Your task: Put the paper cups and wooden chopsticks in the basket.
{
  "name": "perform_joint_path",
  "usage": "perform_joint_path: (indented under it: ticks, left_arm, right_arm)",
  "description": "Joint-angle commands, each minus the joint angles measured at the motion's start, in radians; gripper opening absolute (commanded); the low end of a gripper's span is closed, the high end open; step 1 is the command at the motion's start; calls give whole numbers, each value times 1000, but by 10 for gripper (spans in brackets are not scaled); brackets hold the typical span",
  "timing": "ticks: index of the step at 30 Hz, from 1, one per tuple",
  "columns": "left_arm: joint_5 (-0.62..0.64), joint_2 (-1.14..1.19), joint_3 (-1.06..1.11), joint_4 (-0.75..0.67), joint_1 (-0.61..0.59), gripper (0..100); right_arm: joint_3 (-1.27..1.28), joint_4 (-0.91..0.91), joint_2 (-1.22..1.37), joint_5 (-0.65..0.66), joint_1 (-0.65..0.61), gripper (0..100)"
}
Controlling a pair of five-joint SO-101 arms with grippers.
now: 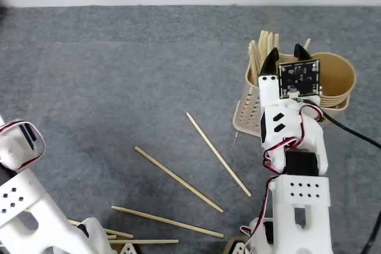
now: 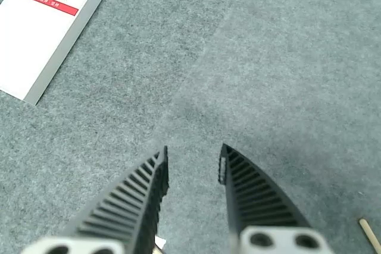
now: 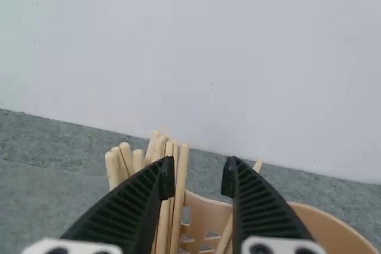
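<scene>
We're seeing the paper cups (image 1: 336, 77) and wooden chopsticks (image 1: 262, 46) sitting in the basket (image 1: 245, 114) near the far right corner of the table (image 1: 119, 75), with loose chopsticks (image 1: 217, 153) lying toward its near edge. The right gripper (image 1: 286, 52) is hovering over the basket and the left gripper (image 2: 193, 150) over bare table, both gaping narrowly and gripping nothing.

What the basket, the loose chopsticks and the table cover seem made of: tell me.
Basket: probably moulded plastic, beige and matt, judging by its even slotted wall.
Chopsticks: pale bare wood, as the task says; thin, straight, without shine.
Table cover: grey felt or low carpet, going by its fuzzy, speckled surface; which one is unclear.
</scene>
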Motion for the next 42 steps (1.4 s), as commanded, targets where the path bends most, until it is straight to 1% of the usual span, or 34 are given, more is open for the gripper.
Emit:
perform_joint_path:
  ticks: [1, 3, 7, 13, 18, 20, 21, 23, 26, 30, 34, 35, 36, 39, 40, 42]
  left_arm:
    - [-9, -31, 10, -5, -6, 141]
    - [-11, -29, 19, -5, -6, 141]
    - [-11, -31, 24, 0, -6, 141]
    - [-37, -31, 28, 2, -8, 141]
    - [-40, -28, 28, 17, -8, 141]
    - [-43, -26, 28, 32, -8, 141]
    - [-64, -25, 28, 40, -8, 141]
    - [-160, -25, 28, 57, -8, 141]
    - [-350, -23, 25, 77, -6, 138]
    - [-680, -23, 28, 141, -6, 137]
    - [-1005, -31, 24, 290, -8, 137]
    - [-1054, -31, 22, 325, -8, 137]
    - [-1073, -32, 21, 353, -9, 137]
    - [-1083, -28, 27, 350, -49, 137]
    - [-1105, -26, 27, 350, -66, 137]
    - [-1186, -26, 35, 351, -91, 137]
  right_arm:
    - [-104, 124, -79, -11, -22, 130]
    - [-132, 246, -120, -11, -53, 129]
    - [-161, 501, -216, -6, -168, 125]
    - [-163, 852, -266, -8, -406, 125]
    - [-163, 1066, -216, -9, -578, 125]
    - [-163, 1127, -186, -11, -616, 125]
    - [-163, 1148, -171, -11, -625, 125]
    - [-161, 1179, -143, -11, -628, 125]
    - [-161, 1205, -116, -11, -627, 125]
    - [-137, 1193, -114, -12, -627, 125]
    - [-92, 1153, -114, -12, -625, 125]
    - [-81, 1150, -114, -12, -625, 125]
    - [-74, 1148, -114, -18, -625, 125]
    - [-63, 1144, -116, -78, -625, 125]
    - [-63, 1144, -117, -91, -625, 125]
    - [-63, 1144, -117, -95, -625, 125]
